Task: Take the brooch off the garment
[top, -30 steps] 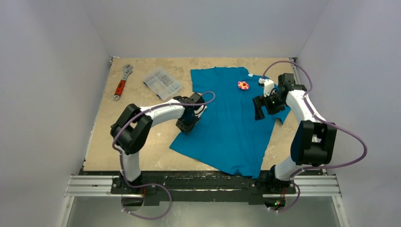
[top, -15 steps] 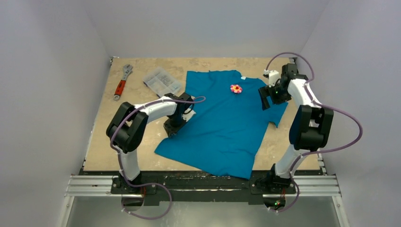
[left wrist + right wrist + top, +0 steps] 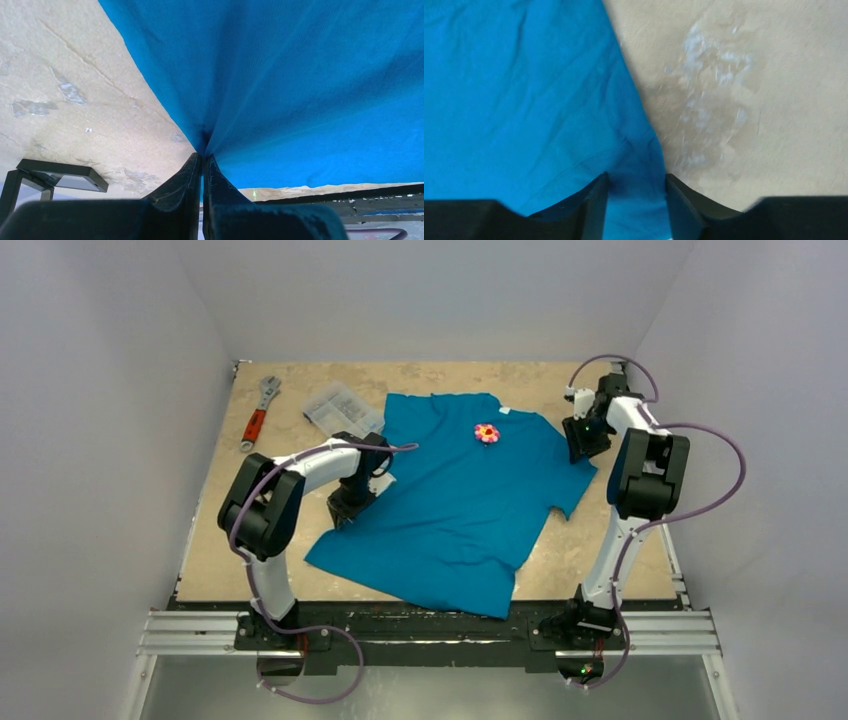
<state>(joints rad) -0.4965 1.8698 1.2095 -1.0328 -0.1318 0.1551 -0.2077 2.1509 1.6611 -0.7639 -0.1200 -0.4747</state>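
Observation:
The teal garment (image 3: 460, 510) lies spread flat on the table, neck toward the back. The brooch (image 3: 487, 433), a small pink-red flower with a yellow centre, sits on its chest near the collar. My left gripper (image 3: 343, 512) is at the shirt's left edge; in the left wrist view it (image 3: 202, 156) is shut, pinching a fold of the garment (image 3: 300, 90). My right gripper (image 3: 580, 445) is low over the right sleeve. In the right wrist view it (image 3: 636, 182) stands open, its jaws apart on either side of the garment's (image 3: 514, 100) edge.
A red-handled wrench (image 3: 258, 415) and a clear plastic parts box (image 3: 340, 408) lie at the back left of the beige table (image 3: 250, 540). Grey walls close in the left, back and right sides. The box is close to the shirt's left sleeve.
The left gripper closed on the cloth and dragged the shirt left, carrying the brooch with it. The right arm swung back and right to the sleeve, its jaws narrowing.

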